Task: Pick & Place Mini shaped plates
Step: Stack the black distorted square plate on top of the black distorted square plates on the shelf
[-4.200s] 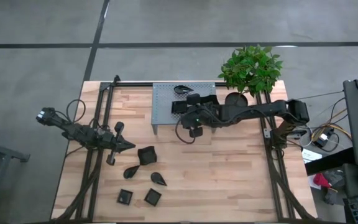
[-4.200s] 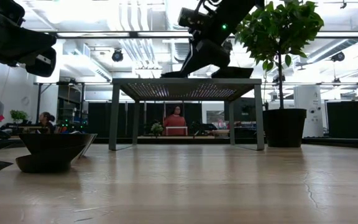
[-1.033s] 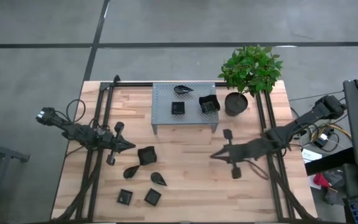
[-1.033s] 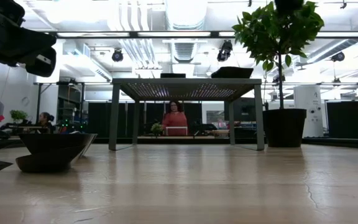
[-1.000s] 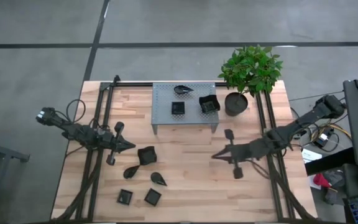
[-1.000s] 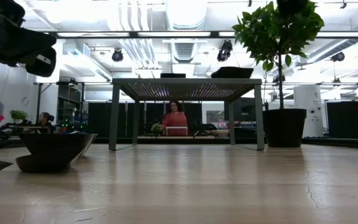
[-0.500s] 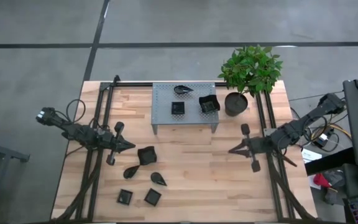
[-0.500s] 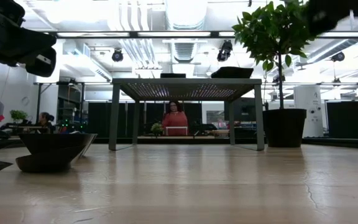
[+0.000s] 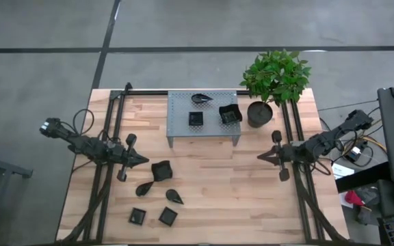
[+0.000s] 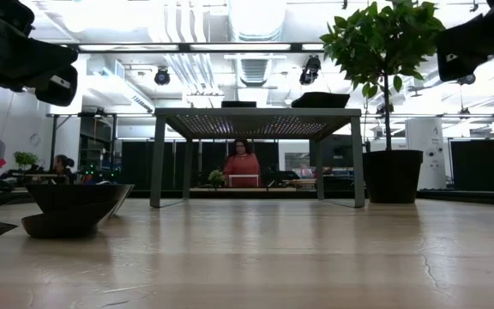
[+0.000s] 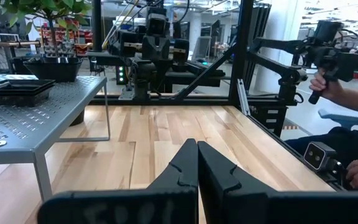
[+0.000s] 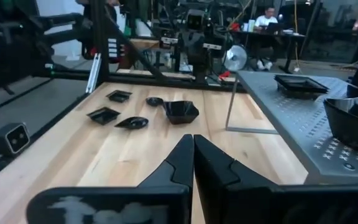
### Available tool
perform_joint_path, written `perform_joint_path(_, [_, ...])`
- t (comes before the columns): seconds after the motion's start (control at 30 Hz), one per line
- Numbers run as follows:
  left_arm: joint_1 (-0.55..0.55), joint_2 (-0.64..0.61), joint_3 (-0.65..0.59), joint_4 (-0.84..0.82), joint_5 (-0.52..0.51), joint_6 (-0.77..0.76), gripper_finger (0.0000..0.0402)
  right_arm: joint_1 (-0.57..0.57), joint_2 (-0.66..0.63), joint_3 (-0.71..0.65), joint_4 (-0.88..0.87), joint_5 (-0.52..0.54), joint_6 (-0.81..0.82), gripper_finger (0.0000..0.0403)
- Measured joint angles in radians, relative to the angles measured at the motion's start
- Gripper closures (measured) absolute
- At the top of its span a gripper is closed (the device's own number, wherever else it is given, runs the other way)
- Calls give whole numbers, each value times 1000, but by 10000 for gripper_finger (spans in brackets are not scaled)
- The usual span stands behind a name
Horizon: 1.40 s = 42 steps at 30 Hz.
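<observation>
The right hand (image 9: 261, 156) hangs over the right side of the desk (image 9: 211, 198), its arm stretched low and level from the right rail, its two fingers pressed together on nothing. The left hand (image 9: 144, 161) is posed the same way on the left side, fingers closed and empty, tip pointing toward the right hand across bare wood.

Eight mini shaped plates show from above. Five lie on the desk just past and below the left hand's tip: one wavy-edged square (image 9: 161, 170) closest to it, two teardrops (image 9: 143, 187) (image 9: 175, 197) a little further, and two little squares (image 9: 137, 216) (image 9: 168, 217) nearest the front edge. Three more sit on the grey perforated stand (image 9: 180, 126), beyond both hands and between them: a leaf shape (image 9: 201, 99) at the back, a little square (image 9: 195, 118) in the middle, and a wavy-edged square (image 9: 230, 114) on the end closest to the right hand.

A potted plant (image 9: 276, 75) stands beside the stand, just beyond the right hand. In the room beyond the desk, a person's hand (image 11: 325, 87) grips a dark handle.
</observation>
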Motion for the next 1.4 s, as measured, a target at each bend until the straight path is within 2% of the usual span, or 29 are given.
perform_joint_path(0.17, [0, 0, 0, 0, 0, 0, 401, 0, -88, 10, -85, 57, 5, 394])
perform_joint_path(0.33, [0, 0, 0, 0, 0, 0, 401, 0, -163, 13, -258, 188, 25, 394])
perform_joint_path(0.63, [0, 0, 0, 0, 0, 0, 401, 1, -256, -20, -273, 61, -5, 394])
perform_joint_path(0.73, [0, 0, 0, 0, 0, 0, 401, 0, -256, -20, -306, 58, -3, 394])
perform_joint_path(0.9, [0, 0, 0, 0, 0, 0, 401, 0, -252, -19, -348, 52, 95, 394])
perform_joint_path(1.4, [0, 0, 0, 0, 0, 0, 401, 0, -241, -21, -341, 71, 54, 394])
